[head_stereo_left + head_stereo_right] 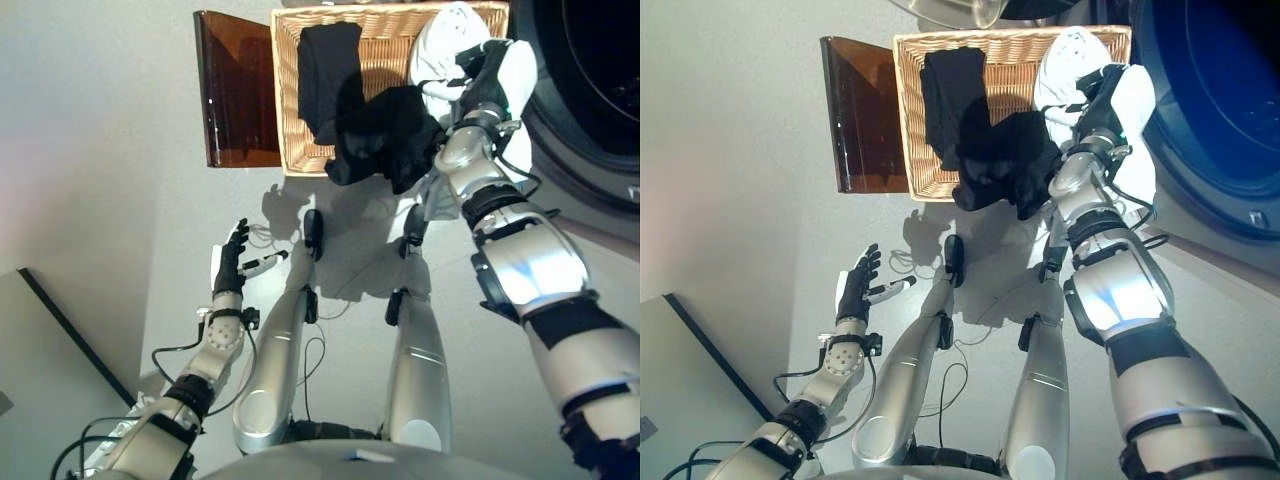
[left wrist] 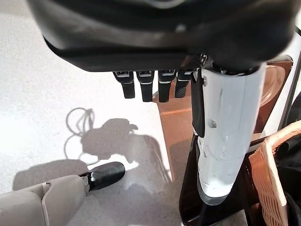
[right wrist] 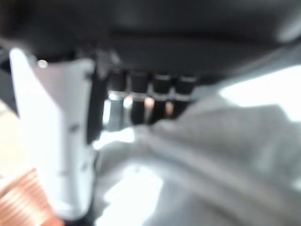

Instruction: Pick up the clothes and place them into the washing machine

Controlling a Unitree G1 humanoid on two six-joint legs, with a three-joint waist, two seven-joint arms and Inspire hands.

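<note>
A wicker basket (image 1: 290, 120) stands on the floor ahead. In it lie a black garment (image 1: 328, 75) and a white garment (image 1: 440, 50). A second black garment (image 1: 385, 135) hangs over the basket's near rim. My right hand (image 1: 482, 72) reaches into the basket's right end, over the white garment. In the right wrist view its fingers (image 3: 162, 92) look partly bent, with pale cloth (image 3: 225, 136) just past them. The washing machine's round opening (image 1: 590, 80) is right of the basket. My left hand (image 1: 232, 262) hangs low on the left, open and holding nothing.
A brown see-through panel (image 1: 235, 90) stands against the basket's left side. Pale floor spreads left of it. A grey slab with a dark edge (image 1: 50, 340) lies at the lower left.
</note>
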